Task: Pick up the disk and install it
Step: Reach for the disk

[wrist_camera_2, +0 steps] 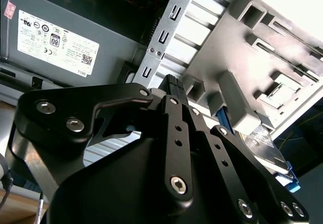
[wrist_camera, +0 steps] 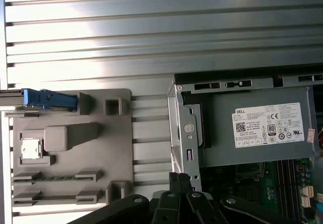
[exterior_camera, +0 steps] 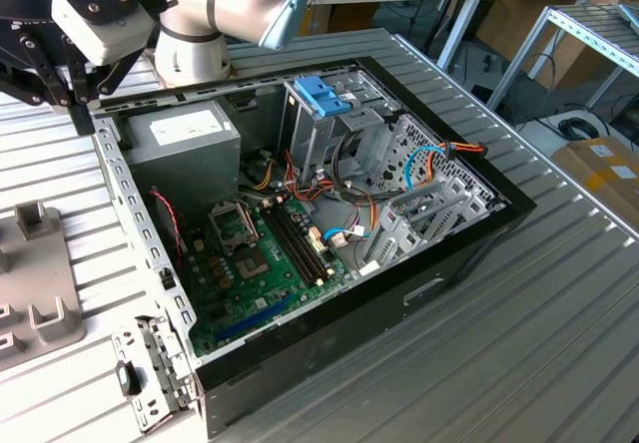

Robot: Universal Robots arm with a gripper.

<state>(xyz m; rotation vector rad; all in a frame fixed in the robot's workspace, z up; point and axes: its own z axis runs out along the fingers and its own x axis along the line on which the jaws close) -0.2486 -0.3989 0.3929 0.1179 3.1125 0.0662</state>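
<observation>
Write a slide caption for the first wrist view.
Robot gripper poised between grey fixture holding the disk and open computer case.

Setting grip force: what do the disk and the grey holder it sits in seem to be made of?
The disk: grey, faintly shiny body, likely bare metal, with a white label; its blue edge rail looks like moulded plastic. The holder: uniform matte grey with rounded blocks and slots, probably plastic.

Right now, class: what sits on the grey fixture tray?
The disk on edge in a slot, plus a square chip; the gripper hides one corner of the tray.
</observation>
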